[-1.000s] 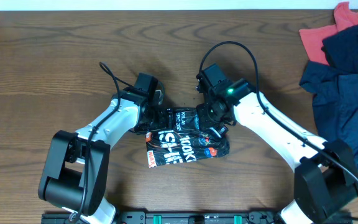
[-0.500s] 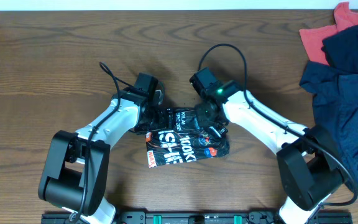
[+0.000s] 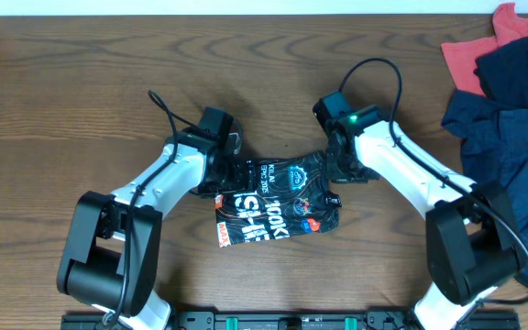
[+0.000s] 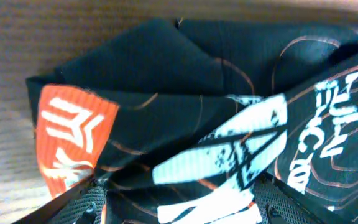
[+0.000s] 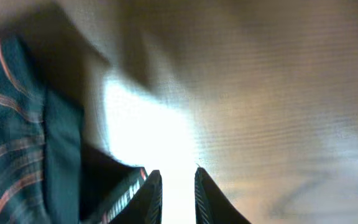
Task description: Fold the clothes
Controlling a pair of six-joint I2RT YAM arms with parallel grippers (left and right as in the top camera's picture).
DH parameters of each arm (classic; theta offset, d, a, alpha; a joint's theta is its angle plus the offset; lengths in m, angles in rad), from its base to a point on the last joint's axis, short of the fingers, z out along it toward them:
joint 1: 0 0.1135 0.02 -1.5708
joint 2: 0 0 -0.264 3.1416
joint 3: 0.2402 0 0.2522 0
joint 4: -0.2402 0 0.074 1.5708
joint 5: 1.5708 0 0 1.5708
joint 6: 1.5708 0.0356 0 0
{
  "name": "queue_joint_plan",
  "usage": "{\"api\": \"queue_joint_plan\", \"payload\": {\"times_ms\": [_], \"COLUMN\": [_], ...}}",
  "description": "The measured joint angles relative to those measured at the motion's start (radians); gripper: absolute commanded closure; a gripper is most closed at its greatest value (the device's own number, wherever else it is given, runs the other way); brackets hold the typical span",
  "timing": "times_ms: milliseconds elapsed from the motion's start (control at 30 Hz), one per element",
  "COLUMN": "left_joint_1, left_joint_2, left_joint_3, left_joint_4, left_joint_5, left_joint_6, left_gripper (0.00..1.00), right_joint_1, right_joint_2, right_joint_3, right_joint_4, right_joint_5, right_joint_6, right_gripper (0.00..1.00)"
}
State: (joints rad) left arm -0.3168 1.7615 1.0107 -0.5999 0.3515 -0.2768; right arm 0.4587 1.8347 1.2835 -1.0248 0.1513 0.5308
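Black sports T-shirt [image 3: 278,206] folded small on worktop [image 3: 108,73]. Left claw [image 4: 179,186] spread over its left edge; right claw [image 5: 176,177] slightly open, empty, beside right edge. Risk: stray nudge springs slippery folds open.

1. The T-shirt [image 3: 278,197] was black and shiny, crossed by thin orange-white contour lines, with large white lettering and small logo patches
2. It was folded into a compact, roughly rectangular bundle of several layers, printed side up, the white lettering broken across the folds
3. The bundle lay flat on the wooden tabletop [image 3: 108,92], near the middle of the front edge, its long side running left to right with a slight tilt
4. Seen close from the left wrist, its layers overlapped at angles, with an orange patch bearing white marks at one corner
5. From the right wrist only a blurred dark edge with orange lines showed
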Motion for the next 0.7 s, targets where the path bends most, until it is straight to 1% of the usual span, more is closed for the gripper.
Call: {"api": "queue_joint_plan", "payload": {"times_ms": [33, 133, 233, 300, 400, 533, 700], "left_joint_1": [0.005, 0.027, 0.047, 0.049, 0.048, 0.048, 0.048], "left_joint_2": [-0.003, -0.029, -0.077, -0.095, -0.085, 0.006, 0.117], "left_joint_3": [0.007, 0.042, 0.088, 0.111, 0.124, 0.124, 0.127], "left_joint_4": [-0.011, -0.001, 0.102, 0.167, 0.200, 0.159, 0.046], "left_joint_5": [-0.009, -0.055, -0.092, -0.104, -0.113, -0.120, -0.123], "left_joint_6": [0.011, 0.028, 0.042, 0.049, 0.054, 0.064, 0.070], "left_gripper": [0.18, 0.18, 0.18, 0.18, 0.18, 0.19, 0.19], "right_joint_1": [0.000, 0.000, 0.003, 0.015, 0.052, 0.114, 0.164], "right_joint_2": [-0.017, -0.098, -0.177, -0.201, -0.195, -0.158, -0.097], "right_joint_3": [0.000, 0.000, 0.002, 0.004, -0.006, -0.055, -0.145], "right_joint_4": [-0.009, -0.010, -0.019, -0.036, -0.029, 0.009, 0.071], "right_joint_5": [-0.016, -0.111, -0.215, -0.264, -0.324, -0.385, -0.410], "right_joint_6": [-0.008, -0.067, -0.130, -0.158, -0.182, -0.192, -0.179], "right_gripper": [0.82, 0.82, 0.82, 0.82, 0.82, 0.84, 0.84]}}
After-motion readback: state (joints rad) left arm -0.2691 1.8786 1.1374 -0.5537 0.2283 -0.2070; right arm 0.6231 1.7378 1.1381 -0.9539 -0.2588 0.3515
